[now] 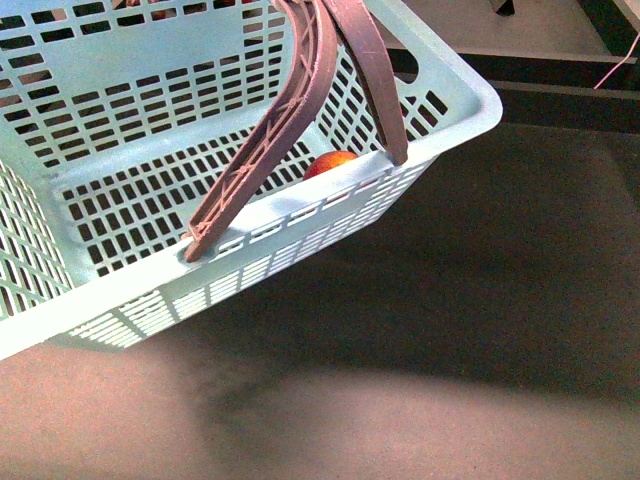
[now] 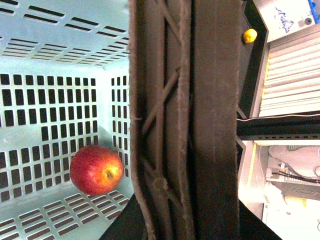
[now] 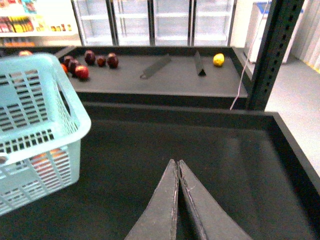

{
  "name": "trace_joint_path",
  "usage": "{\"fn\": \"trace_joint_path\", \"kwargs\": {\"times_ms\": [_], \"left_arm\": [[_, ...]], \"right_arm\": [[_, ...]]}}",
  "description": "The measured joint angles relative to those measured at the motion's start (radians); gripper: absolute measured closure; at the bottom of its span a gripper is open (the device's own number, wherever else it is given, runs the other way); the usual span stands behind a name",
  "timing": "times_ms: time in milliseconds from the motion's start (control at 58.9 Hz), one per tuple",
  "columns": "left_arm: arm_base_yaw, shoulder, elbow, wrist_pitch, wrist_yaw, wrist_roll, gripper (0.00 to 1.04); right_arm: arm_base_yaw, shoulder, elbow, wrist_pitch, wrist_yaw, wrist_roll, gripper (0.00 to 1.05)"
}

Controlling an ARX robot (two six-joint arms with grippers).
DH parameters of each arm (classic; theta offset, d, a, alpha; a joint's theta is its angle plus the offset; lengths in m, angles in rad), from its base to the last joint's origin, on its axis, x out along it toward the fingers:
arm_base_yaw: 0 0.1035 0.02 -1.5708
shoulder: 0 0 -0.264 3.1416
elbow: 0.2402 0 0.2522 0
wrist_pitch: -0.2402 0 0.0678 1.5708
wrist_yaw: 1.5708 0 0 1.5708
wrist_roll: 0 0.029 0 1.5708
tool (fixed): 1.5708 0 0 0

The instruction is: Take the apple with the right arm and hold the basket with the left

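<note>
The pale mint basket (image 1: 150, 130) hangs tilted at the left of the front view, its two brownish ribbed handles (image 1: 300, 110) pulled upward. In the left wrist view those handles (image 2: 185, 120) fill the middle, and my left gripper (image 2: 185, 225) is shut on them, only its dark finger edges showing. The red apple (image 2: 96, 169) with a yellow patch lies on the basket floor, and it peeks past the rim as the apple (image 1: 333, 162). My right gripper (image 3: 177, 162) is shut and empty over the dark tray, to the right of the basket (image 3: 40, 125) and apart from it.
A black shelf tray (image 3: 200, 145) lies under my right gripper. Behind it a second shelf holds several dark red fruits (image 3: 90, 59), a yellow fruit (image 3: 218, 59) and slanted dividers (image 3: 156, 66). A dark upright post (image 3: 272, 55) stands at the right.
</note>
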Motion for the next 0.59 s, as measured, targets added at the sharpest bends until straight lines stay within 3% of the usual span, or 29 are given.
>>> {"fn": "trace_joint_path", "kwargs": {"times_ms": [323, 475, 594], "left_arm": [[0.0, 0.0, 0.0, 0.0, -0.002, 0.0, 0.89], [0.0, 0.0, 0.0, 0.0, -0.002, 0.0, 0.89], [0.0, 0.0, 0.0, 0.0, -0.002, 0.0, 0.89]], "right_arm": [[0.0, -0.021, 0.0, -0.008, 0.0, 0.0, 1.03], [0.0, -0.021, 0.0, -0.008, 0.0, 0.0, 0.67], [0.0, -0.021, 0.0, -0.008, 0.0, 0.0, 0.48]]}}
